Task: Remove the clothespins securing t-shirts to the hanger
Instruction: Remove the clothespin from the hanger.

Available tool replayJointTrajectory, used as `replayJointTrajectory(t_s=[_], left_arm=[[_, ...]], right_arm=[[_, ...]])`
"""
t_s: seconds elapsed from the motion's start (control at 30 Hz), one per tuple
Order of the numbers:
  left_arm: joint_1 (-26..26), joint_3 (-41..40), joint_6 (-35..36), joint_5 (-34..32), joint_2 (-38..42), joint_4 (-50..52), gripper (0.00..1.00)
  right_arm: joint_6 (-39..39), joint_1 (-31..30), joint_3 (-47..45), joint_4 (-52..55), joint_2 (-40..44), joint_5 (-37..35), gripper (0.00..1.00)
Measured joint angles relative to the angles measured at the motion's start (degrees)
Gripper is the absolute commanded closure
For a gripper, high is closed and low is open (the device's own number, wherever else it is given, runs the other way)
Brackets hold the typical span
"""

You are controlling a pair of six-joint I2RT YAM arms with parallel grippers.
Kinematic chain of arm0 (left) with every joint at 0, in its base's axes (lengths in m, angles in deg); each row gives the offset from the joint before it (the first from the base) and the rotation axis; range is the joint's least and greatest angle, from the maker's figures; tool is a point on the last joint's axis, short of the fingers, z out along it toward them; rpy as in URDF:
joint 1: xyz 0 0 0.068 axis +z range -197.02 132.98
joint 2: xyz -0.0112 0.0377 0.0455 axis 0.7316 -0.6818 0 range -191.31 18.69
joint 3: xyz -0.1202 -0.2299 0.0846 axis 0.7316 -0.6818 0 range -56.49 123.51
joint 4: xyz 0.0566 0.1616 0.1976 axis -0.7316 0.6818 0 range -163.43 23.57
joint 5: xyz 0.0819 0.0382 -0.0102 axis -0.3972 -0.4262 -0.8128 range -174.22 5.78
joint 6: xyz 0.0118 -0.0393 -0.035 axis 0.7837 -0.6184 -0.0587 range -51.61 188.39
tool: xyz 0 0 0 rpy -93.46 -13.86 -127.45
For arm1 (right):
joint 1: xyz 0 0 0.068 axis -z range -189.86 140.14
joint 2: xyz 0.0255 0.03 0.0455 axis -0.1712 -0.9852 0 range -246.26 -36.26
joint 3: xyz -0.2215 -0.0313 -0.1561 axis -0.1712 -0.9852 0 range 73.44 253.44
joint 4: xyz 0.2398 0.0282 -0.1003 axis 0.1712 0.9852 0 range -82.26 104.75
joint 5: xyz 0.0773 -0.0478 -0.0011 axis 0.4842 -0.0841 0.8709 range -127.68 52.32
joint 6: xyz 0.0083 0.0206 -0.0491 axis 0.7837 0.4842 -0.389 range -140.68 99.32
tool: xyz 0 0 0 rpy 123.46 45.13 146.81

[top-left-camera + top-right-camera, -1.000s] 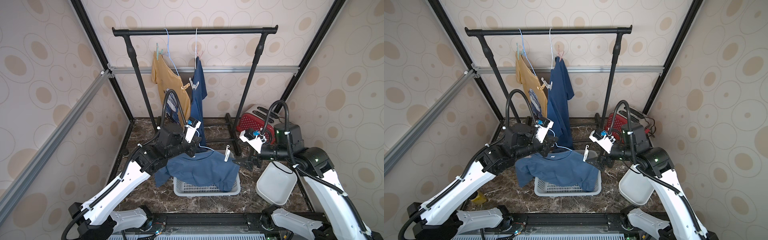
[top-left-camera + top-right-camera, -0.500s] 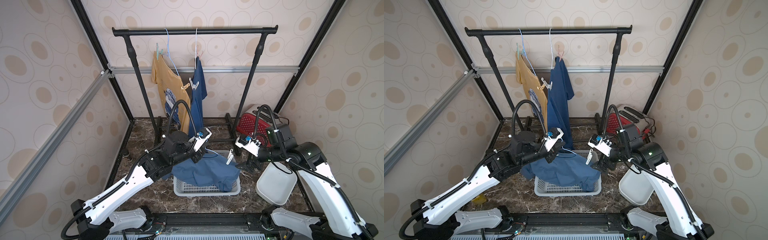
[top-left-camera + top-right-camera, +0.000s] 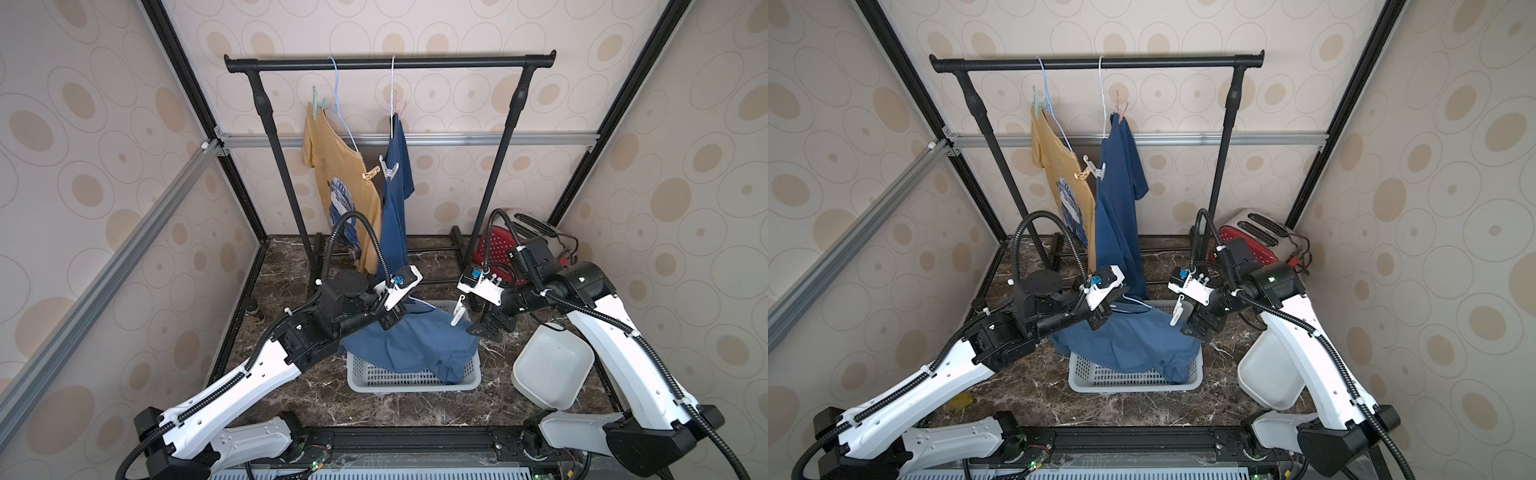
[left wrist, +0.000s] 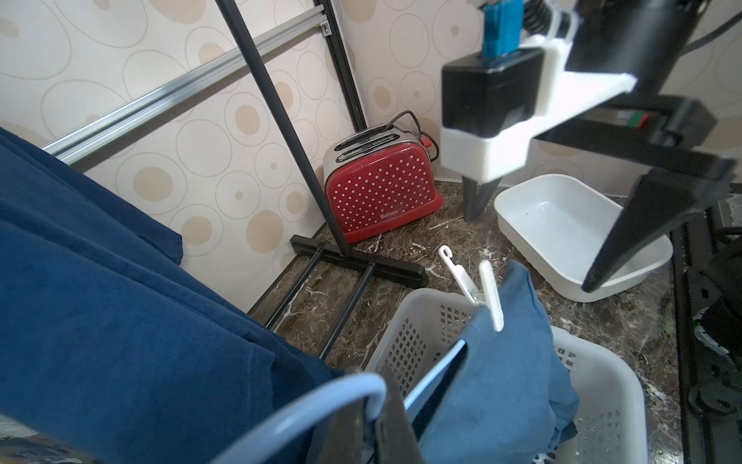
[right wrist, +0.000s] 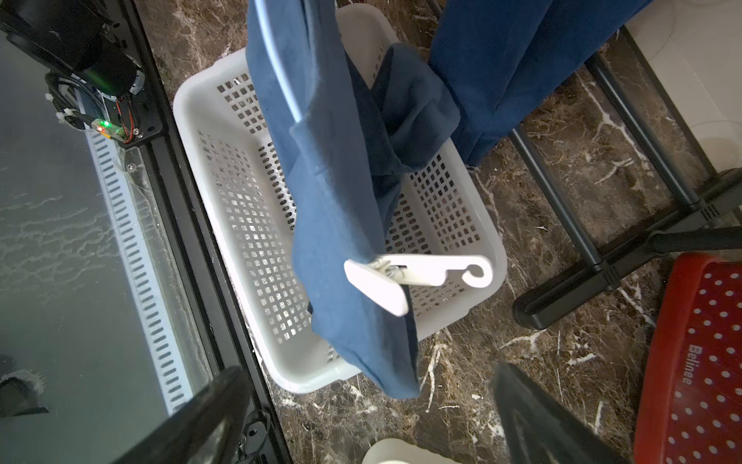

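Note:
A medium blue t-shirt point(image 3: 415, 340) hangs on a light blue wire hanger point(image 4: 321, 397) above the basket. My left gripper point(image 4: 373, 409) is shut on the hanger's wire. A white clothespin point(image 5: 401, 277) pins the shirt's end to the hanger, seen in both top views point(image 3: 457, 309) point(image 3: 1177, 309). My right gripper point(image 5: 367, 381) is open just beside and above that clothespin, touching nothing. On the rack hang a mustard t-shirt point(image 3: 332, 166) with a teal clothespin point(image 3: 318, 102) and a yellow clothespin point(image 3: 371, 173), and a navy t-shirt point(image 3: 397, 199) with a white clothespin point(image 3: 388, 166) and a pinkish clothespin point(image 3: 402, 110).
A white perforated basket point(image 3: 411, 380) stands under the held shirt. A white tub point(image 3: 552, 365) sits on the floor under the right arm. A red dotted toaster point(image 3: 498, 249) stands at the back right by the black rack's post point(image 3: 494, 183) and foot point(image 4: 361, 261).
My left gripper has carried the hanger and blue shirt a little way over the basket. My right gripper has moved in toward the white clothespin and stays open.

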Motion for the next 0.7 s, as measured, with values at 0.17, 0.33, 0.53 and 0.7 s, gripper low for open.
replayJointTrajectory(t_s=[0.17,0.33,0.53,0.7], left_arm=[[0.0,-1.57,1.42,0.37,1.77,-1.14,1.0],[0.0,-2.34,2.51,0.94,2.71,-1.33,1.0],[0.0,-2.56,3.02,1.33,3.06,-1.88,1.0],[0.0,-2.56,3.17,1.36,3.06,-1.97,1.0]], right_arm=[[-0.68,0.57,1.7,0.0,-3.91,0.0,0.03],[-0.81,0.61,3.58,-0.2,-8.59,1.27,0.04],[-0.81,0.33,5.07,-0.42,-11.8,4.2,0.05],[-0.81,-1.03,5.53,-0.63,-12.33,6.16,0.09]])
